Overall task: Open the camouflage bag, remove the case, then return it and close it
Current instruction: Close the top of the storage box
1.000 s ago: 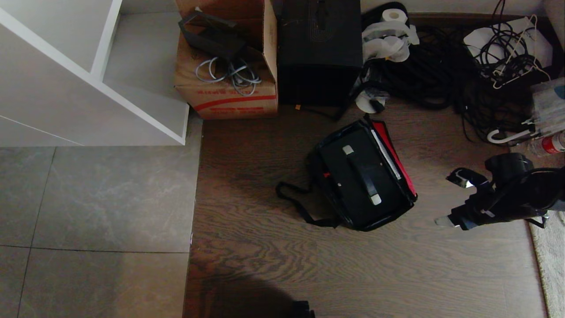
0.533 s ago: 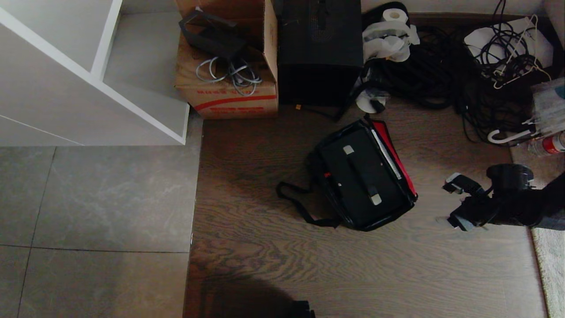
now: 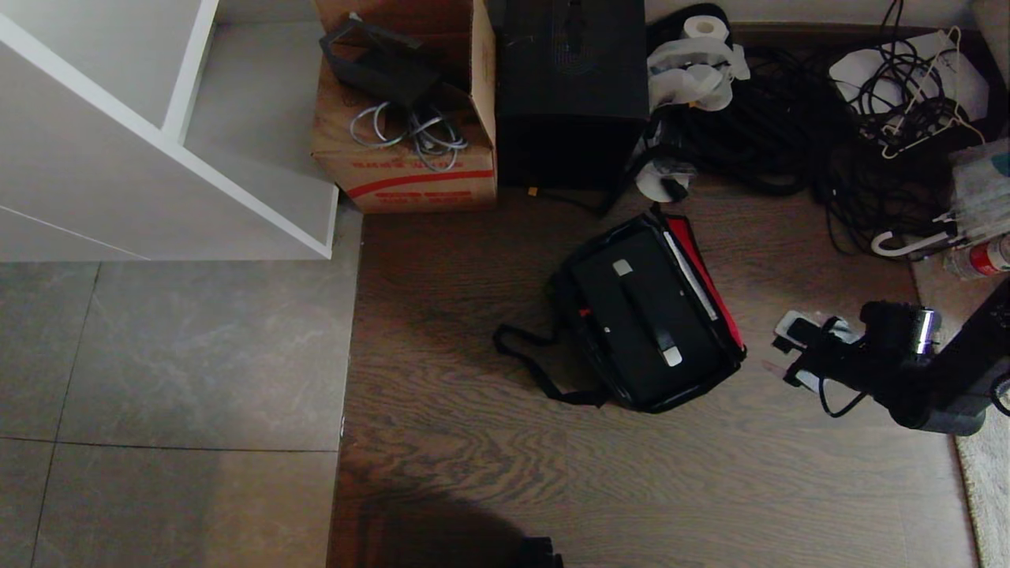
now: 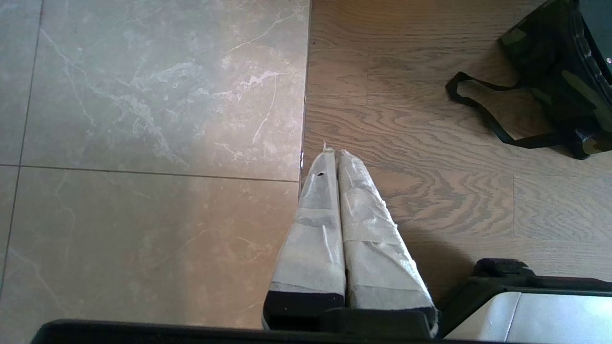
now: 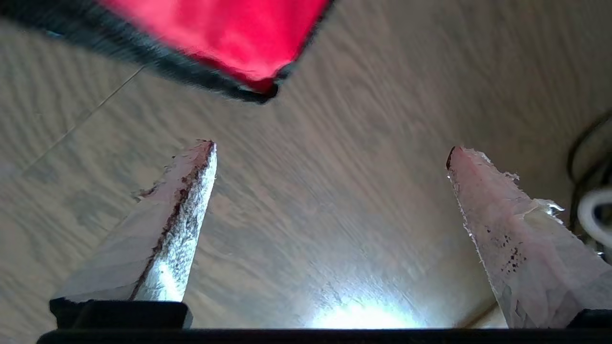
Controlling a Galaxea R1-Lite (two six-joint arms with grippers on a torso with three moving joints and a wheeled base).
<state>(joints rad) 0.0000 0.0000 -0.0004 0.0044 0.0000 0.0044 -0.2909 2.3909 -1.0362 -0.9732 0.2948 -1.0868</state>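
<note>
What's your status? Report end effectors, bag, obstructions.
Right end effector open beside the camouflage bag. Left end effector shut, parked. Lid open, case inside. Nothing between.

Bare wood floor (image 3: 797, 473) between right gripper (image 3: 777, 349) and the camouflage bag (image 3: 623, 386), nothing in that gap. Open red lid (image 3: 710, 284) borders the bag on that side. Cable pile (image 3: 789, 134) and tall black box (image 3: 570, 87) crowd the far side; shoulder strap (image 3: 536, 371) trails off the bag's left.

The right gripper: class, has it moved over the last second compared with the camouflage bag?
Yes. The right gripper has edged closer to the camouflage bag, which stayed put.
</note>
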